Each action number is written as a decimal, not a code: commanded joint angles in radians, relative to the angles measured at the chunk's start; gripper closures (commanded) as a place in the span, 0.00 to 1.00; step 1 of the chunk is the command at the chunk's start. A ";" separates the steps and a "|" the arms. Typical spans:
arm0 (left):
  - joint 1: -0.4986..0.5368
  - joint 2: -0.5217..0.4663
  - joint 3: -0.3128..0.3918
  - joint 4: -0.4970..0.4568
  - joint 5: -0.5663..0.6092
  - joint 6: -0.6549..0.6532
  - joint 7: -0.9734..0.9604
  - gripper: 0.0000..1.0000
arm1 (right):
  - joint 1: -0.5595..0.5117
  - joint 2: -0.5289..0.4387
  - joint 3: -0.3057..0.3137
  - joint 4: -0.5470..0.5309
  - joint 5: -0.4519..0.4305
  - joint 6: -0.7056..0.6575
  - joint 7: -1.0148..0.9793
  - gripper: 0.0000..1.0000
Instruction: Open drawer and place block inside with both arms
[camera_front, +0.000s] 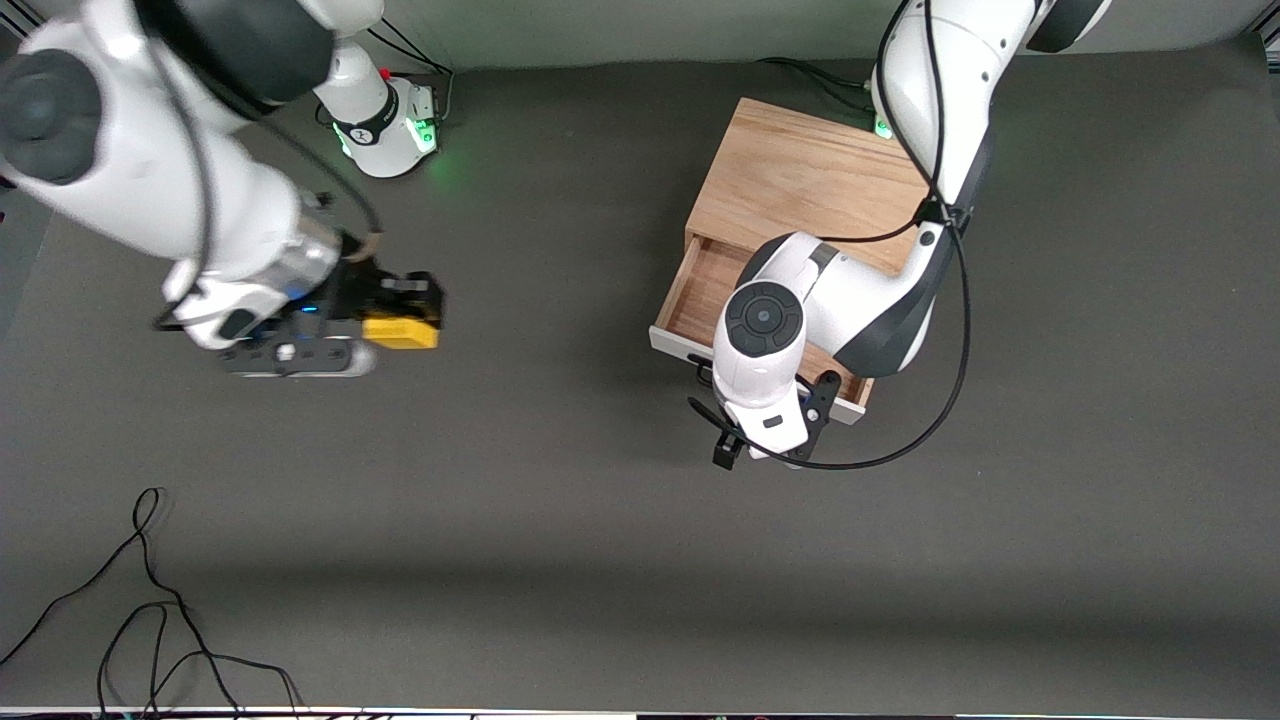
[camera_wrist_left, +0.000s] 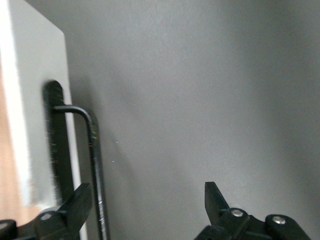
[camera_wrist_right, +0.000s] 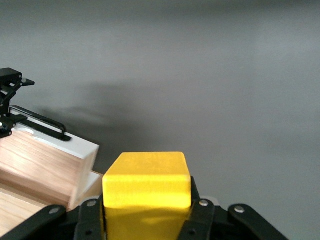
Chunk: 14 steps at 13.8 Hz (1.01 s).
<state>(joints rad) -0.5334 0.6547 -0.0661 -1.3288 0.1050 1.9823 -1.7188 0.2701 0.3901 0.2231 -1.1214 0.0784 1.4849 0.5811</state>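
The light-wood cabinet (camera_front: 800, 180) stands toward the left arm's end of the table. Its drawer (camera_front: 700, 290) is pulled out, with the white front panel (camera_front: 672, 343) toward the front camera. My left gripper (camera_front: 770, 425) is open over the front panel. In the left wrist view (camera_wrist_left: 147, 205) the black wire handle (camera_wrist_left: 95, 165) lies between its fingers, close to one finger (camera_wrist_left: 75, 210), and is not gripped. My right gripper (camera_front: 400, 310) is shut on the yellow block (camera_front: 400, 332) above the table near the right arm's end. The block (camera_wrist_right: 147, 180) fills the jaws in the right wrist view.
The right wrist view shows the open drawer (camera_wrist_right: 45, 160), its handle (camera_wrist_right: 40, 122) and the left gripper (camera_wrist_right: 10, 100) farther off. Loose black cables (camera_front: 150, 620) lie near the front edge at the right arm's end. The right arm's base (camera_front: 385, 125) glows green.
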 joint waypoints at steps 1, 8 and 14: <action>0.015 -0.075 0.005 0.065 0.002 -0.158 0.082 0.00 | 0.078 0.062 -0.001 0.060 -0.017 0.055 0.129 1.00; 0.324 -0.311 0.005 0.043 -0.176 -0.508 0.712 0.00 | 0.319 0.215 -0.001 0.084 -0.095 0.297 0.388 1.00; 0.539 -0.452 0.009 -0.078 -0.173 -0.631 1.295 0.00 | 0.504 0.406 -0.011 0.123 -0.143 0.515 0.587 1.00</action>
<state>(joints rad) -0.0308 0.2774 -0.0521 -1.3106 -0.0571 1.3591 -0.5720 0.7461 0.7345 0.2204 -1.0682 -0.0376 1.9791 1.1004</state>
